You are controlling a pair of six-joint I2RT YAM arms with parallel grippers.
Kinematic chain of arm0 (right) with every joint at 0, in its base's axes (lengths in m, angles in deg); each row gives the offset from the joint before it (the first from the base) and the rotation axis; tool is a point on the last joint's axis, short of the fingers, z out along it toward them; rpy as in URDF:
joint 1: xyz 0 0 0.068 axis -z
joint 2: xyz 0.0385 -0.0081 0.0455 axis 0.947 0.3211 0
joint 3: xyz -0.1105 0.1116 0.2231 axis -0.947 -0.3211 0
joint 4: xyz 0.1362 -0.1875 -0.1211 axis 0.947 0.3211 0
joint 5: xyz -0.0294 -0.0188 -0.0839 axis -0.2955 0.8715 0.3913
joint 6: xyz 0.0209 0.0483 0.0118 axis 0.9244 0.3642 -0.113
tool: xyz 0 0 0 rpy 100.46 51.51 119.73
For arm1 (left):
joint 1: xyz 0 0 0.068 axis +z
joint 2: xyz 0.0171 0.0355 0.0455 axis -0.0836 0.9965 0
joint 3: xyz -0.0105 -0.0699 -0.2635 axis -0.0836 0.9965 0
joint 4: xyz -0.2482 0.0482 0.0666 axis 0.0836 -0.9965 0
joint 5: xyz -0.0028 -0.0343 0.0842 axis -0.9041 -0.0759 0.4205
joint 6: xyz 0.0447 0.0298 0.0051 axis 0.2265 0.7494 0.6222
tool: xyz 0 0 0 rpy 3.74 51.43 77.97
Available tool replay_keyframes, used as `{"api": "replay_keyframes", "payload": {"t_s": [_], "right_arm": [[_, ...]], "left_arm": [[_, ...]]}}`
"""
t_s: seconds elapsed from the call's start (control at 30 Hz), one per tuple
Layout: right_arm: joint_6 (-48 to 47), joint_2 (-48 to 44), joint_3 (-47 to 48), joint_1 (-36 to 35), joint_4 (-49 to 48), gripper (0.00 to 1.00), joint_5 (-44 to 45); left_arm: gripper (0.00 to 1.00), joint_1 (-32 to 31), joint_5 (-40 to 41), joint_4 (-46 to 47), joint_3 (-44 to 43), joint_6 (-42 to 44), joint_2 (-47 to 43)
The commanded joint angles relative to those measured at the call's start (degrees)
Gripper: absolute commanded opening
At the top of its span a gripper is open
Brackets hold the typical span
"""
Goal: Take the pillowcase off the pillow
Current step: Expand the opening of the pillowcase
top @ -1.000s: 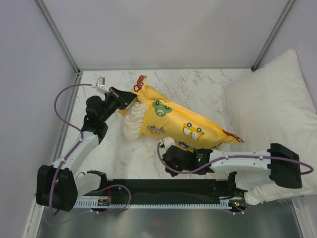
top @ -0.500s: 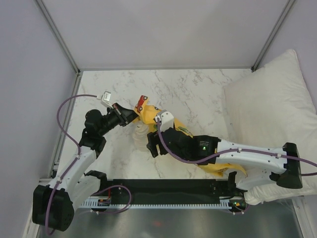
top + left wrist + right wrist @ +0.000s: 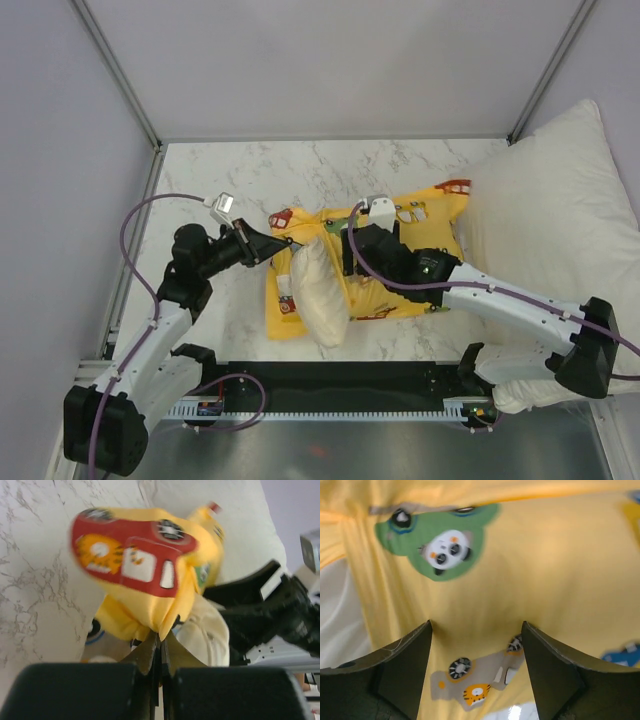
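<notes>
The yellow pillowcase (image 3: 425, 215) with cartoon vehicles lies crumpled on the marble table. The cream pillow (image 3: 320, 292) sticks out of its left opening toward the near edge. My left gripper (image 3: 284, 243) is shut on the case's left corner; the left wrist view shows the yellow pillowcase (image 3: 145, 600) bunched between its closed jaws (image 3: 161, 634), with the pillow (image 3: 207, 630) just behind. My right gripper (image 3: 347, 252) hovers open over the middle of the case. In its wrist view the pillowcase (image 3: 530, 560) fills the frame and nothing sits between the spread jaws (image 3: 476, 625).
A much larger white pillow (image 3: 560, 210) lies along the right side, touching the case's right edge. Grey walls and metal frame posts (image 3: 120, 70) close in the table at the back and sides. The black base rail (image 3: 340, 385) runs along the near edge.
My right gripper has opened, let go of the pillowcase and swung from the near edge back over its middle. The case dropped flatter and more of the pillow shows. The left grip holds.
</notes>
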Motion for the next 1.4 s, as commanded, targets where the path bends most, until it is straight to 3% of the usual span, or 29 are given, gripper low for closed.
{"api": "replay_keyframes", "payload": {"t_s": [0.0,0.13,0.23,0.43,0.5,0.63,0.73,0.9,1.03,1.37], "right_arm": [[-6.82,0.97,-0.55,7.18,-1.86,0.79,0.32],[-12.62,6.33,1.2,11.85,-10.2,0.8,-5.39],[-15.0,9.5,5.32,12.56,-11.1,0.8,-7.07],[-17.37,4.07,7.89,10.99,-12.85,0.83,-13.47],[-18.34,2.13,7.89,8.88,-12.85,0.87,-14.98],[-19.49,2.74,7.71,-1.91,-9.97,0.93,-10.87],[-18.44,3.62,5.44,-5.09,-8.46,0.96,-9.71],[-17.03,2.3,2.18,-7.91,-4.78,0.98,-4.8],[-16.68,2.3,-0.1,-8.88,-1.53,0.98,-5.93],[-12.11,9.32,-2.13,-11.87,4.1,0.98,-3.13]], "left_arm": [[0.02,-0.34,-7.48,1.61,-0.43,3.41,-2.08],[0.02,-2.71,-7.58,1.61,2.46,4.02,-3.48],[0.02,-5.51,-5.22,1.96,4.4,4.37,-3.13],[0.02,-10.62,-1.87,8.19,8.18,4.38,0.2],[0.02,-11.94,-1.61,10.3,8.45,4.2,1.69],[0.02,-15.02,-0.55,12.68,8.01,4.81,3.89],[0.02,-15.2,-0.46,13.12,7.48,5.08,4.95],[0.02,-15.2,-0.46,13.04,7.48,5.61,4.95],[0.02,-15.2,-0.46,12.95,7.31,5.61,4.78],[0.02,-15.2,-0.38,12.86,6.52,5.87,3.73]]}}
